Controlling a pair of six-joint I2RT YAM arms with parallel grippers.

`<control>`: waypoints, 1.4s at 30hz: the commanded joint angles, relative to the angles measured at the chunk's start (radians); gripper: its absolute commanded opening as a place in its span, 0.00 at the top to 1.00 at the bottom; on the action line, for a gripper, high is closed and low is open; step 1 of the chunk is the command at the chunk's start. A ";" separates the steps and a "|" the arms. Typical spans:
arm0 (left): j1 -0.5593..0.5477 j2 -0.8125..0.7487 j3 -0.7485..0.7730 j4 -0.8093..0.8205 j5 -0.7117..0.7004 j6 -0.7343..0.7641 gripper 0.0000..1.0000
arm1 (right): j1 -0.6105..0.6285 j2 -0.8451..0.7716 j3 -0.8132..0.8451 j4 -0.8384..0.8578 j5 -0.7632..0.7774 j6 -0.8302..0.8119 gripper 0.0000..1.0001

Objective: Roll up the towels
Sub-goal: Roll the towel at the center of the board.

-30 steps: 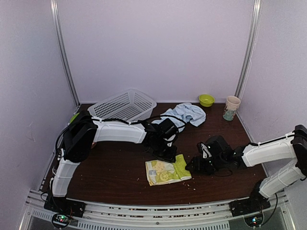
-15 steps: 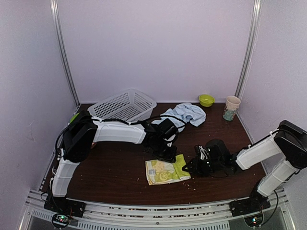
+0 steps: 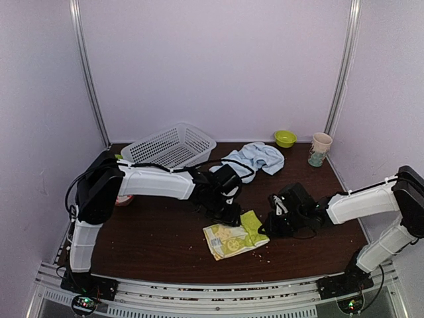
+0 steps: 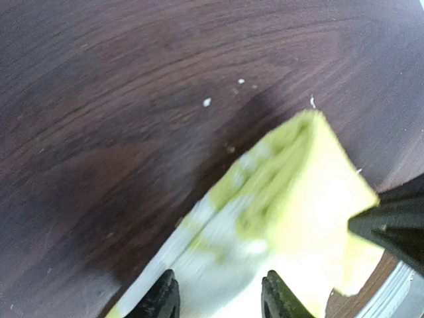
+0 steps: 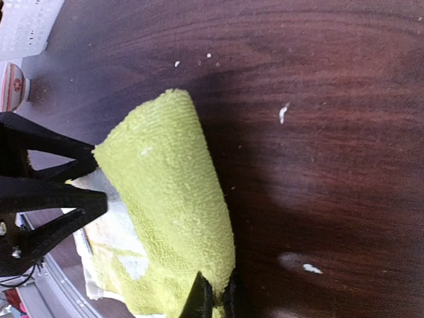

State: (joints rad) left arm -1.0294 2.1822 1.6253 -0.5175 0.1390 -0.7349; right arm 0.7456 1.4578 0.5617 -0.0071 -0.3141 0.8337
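The lemon towel (image 3: 236, 237) lies low in the middle of the overhead view, its right edge folded over into a first turn. The blue towel (image 3: 255, 157) sits bunched at upper centre. The right claw (image 5: 213, 301) is pinched tight on that green fold. The left claw (image 4: 218, 301) stands with its jaws apart over the towel's upper edge. To roll well, I judge, keep the fold tight and both ends level. No writing or label is readable.
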 commanded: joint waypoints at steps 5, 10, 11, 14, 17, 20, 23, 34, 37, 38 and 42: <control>0.000 -0.161 -0.123 0.003 -0.052 -0.007 0.55 | 0.024 -0.021 0.111 -0.337 0.235 -0.153 1.00; 0.000 -0.179 -0.174 0.028 -0.055 -0.001 0.57 | 0.070 0.005 0.185 -0.418 0.335 -0.165 1.00; 0.000 -0.176 -0.177 0.033 -0.050 0.000 0.58 | 0.084 0.013 0.201 -0.438 0.354 -0.164 1.00; 0.000 -0.160 -0.184 0.044 -0.048 0.000 0.60 | 0.118 0.037 0.245 -0.476 0.411 -0.155 1.00; 0.000 -0.150 -0.191 0.058 -0.040 -0.002 0.62 | 0.150 0.061 0.280 -0.498 0.455 -0.143 1.00; 0.000 -0.144 -0.194 0.060 -0.039 0.000 0.64 | 0.181 0.083 0.316 -0.530 0.504 -0.133 1.00; 0.000 -0.134 -0.199 0.066 -0.033 0.003 0.66 | 0.204 0.101 0.344 -0.562 0.552 -0.124 1.00; -0.001 -0.126 -0.229 0.098 -0.011 -0.006 0.75 | 0.270 0.167 0.412 -0.567 0.572 -0.100 1.00; -0.001 -0.126 -0.236 0.102 -0.012 -0.008 0.76 | 0.281 0.181 0.423 -0.557 0.563 -0.097 1.00; -0.001 -0.127 -0.238 0.103 -0.012 -0.008 0.77 | 0.285 0.182 0.423 -0.553 0.560 -0.096 1.00; -0.001 -0.126 -0.243 0.104 -0.012 -0.009 0.78 | 0.288 0.174 0.418 -0.527 0.539 -0.092 1.00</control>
State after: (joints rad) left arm -1.0290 2.0380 1.3952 -0.4442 0.1131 -0.7391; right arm 1.0248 1.6329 0.9634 -0.5583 0.2264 0.7273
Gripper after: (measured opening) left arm 0.226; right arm 0.038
